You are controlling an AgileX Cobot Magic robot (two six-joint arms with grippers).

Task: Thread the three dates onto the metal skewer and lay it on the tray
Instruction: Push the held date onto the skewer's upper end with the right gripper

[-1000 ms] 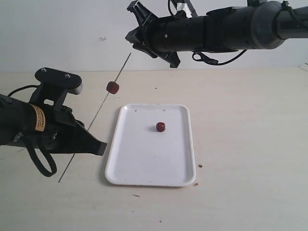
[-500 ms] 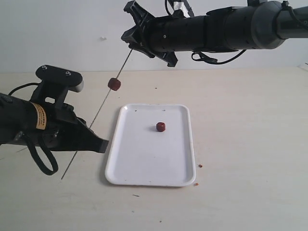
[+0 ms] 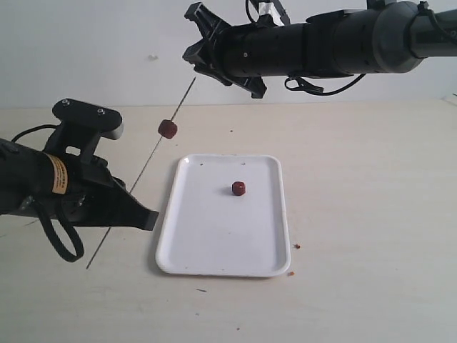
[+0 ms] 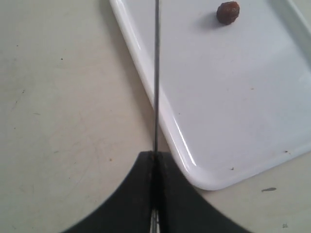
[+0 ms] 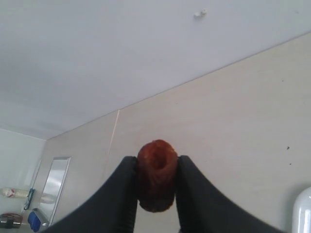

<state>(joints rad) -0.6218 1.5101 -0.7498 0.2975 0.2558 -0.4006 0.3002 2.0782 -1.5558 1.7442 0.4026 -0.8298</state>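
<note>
My left gripper (image 3: 138,209) (image 4: 154,158) is shut on the metal skewer (image 3: 146,165) (image 4: 156,73). The skewer slants up and away over the table beside the tray's left rim. One date (image 3: 168,128) is threaded on it near its upper end. A second date (image 3: 238,188) (image 4: 228,12) lies on the white tray (image 3: 214,243) (image 4: 233,121). High at the back, close above the skewer's tip, my right gripper (image 3: 196,44) (image 5: 156,180) is shut on the third date (image 5: 156,172). That date's hollow end faces the camera in the right wrist view.
Tiny reddish crumbs (image 3: 296,246) lie on the beige table (image 3: 357,186) off the tray's near right corner. A white wall (image 3: 86,50) stands behind the table. The right arm (image 3: 335,46) stretches across the top of the exterior view.
The right gripper has stayed near the skewer's tip. The left gripper and skewer bobbed up briefly and came back; the dates stay put.
</note>
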